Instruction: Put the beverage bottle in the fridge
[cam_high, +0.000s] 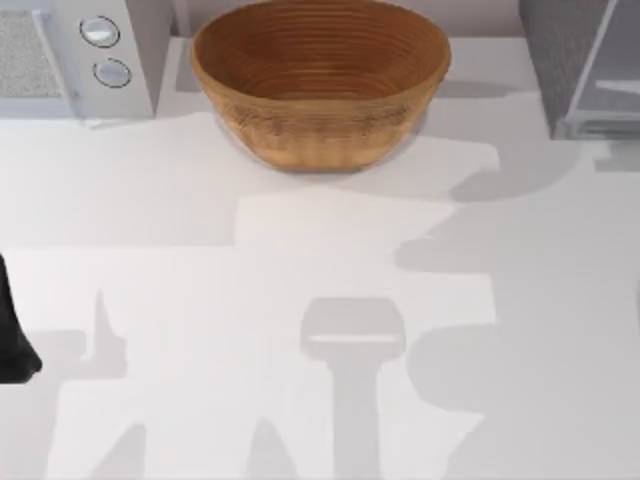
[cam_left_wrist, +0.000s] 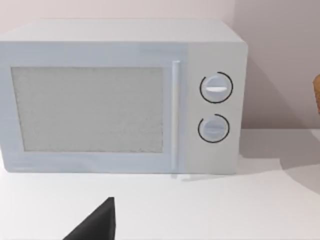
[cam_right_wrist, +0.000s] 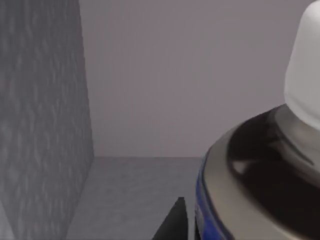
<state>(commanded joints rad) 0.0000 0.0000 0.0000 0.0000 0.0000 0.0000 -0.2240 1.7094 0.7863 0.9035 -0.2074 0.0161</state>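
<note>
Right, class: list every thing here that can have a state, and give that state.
fridge: door appears open
beverage bottle: capped, upright, beside the fridge's speckled wall
microwave: door shut
woven bowl: upright, empty
right hand: at the bottle
left hand: parked, table's left edge

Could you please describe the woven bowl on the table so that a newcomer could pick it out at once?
Look along the table's far edge, between the white microwave at the left and the dark-grey speckled fridge at the right. The woven bowl stands there: round, wide and brown, ribbed in rings, while both neighbours are boxy appliances.
</note>
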